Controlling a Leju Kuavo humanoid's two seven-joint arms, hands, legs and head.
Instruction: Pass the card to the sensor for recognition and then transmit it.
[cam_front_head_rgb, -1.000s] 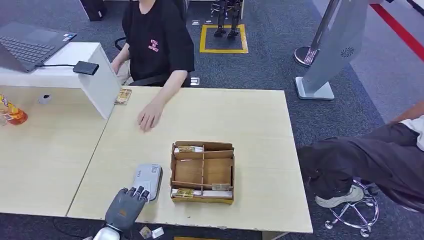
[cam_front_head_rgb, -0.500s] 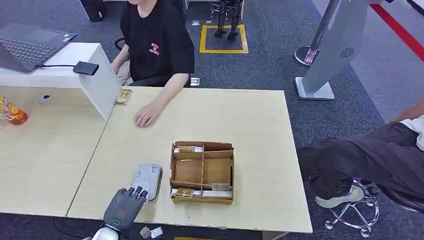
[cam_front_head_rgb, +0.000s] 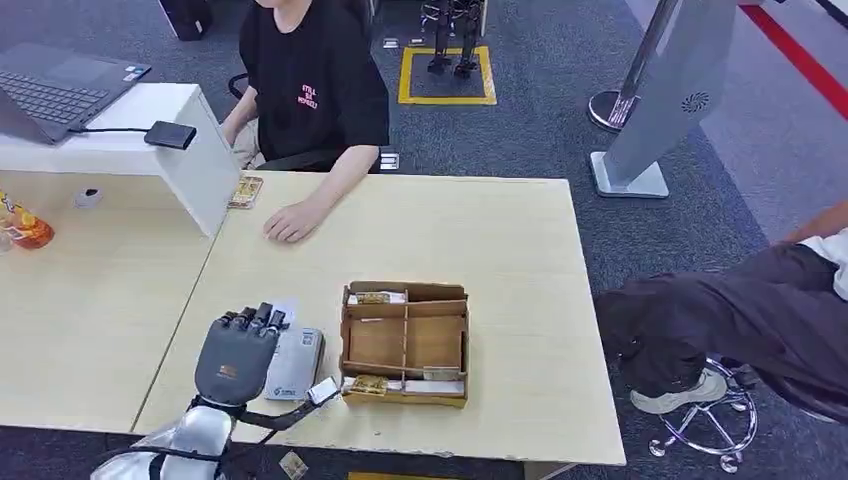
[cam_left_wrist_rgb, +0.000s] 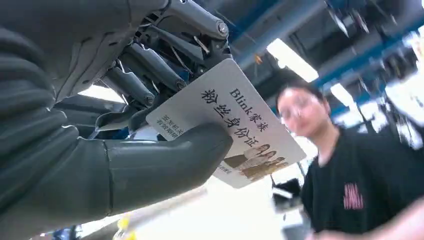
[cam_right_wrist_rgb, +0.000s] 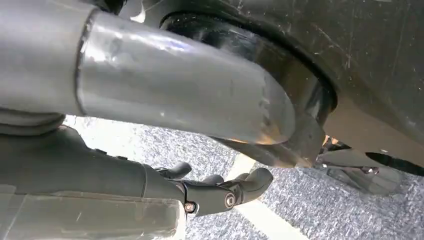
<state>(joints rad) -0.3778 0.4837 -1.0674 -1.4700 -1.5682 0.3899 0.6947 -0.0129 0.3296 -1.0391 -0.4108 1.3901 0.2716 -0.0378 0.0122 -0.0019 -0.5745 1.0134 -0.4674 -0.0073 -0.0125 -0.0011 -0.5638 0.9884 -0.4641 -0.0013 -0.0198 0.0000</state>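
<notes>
Up close, left hand (cam_left_wrist_rgb: 125, 150) fingers (cam_left_wrist_rgb: 150, 65) pinch the card (cam_left_wrist_rgb: 235, 125) above the sensor (cam_front_head_rgb: 296, 362); right hand (cam_right_wrist_rgb: 220, 192) fingers extend emptily.

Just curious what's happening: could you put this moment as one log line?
left hand: holds card above grey sensor | right hand: hanging, holds nothing | person: seated across table

In the head view the left hand (cam_front_head_rgb: 236, 358) covers only the left edge of the grey sensor (cam_front_head_rgb: 297, 362) at lower left, and only a pale corner of the card (cam_front_head_rgb: 285, 309) peeks past the fingers. In the left wrist view the thumb (cam_left_wrist_rgb: 165, 162) hides the card's lower edge, and the person (cam_left_wrist_rgb: 345, 165) at right is blurred. The top edge of the head view cuts off that person's head, the right edge a second seated person (cam_front_head_rgb: 760, 320). Print on the cards in the cardboard box (cam_front_head_rgb: 405, 343) is too small to read.
</notes>
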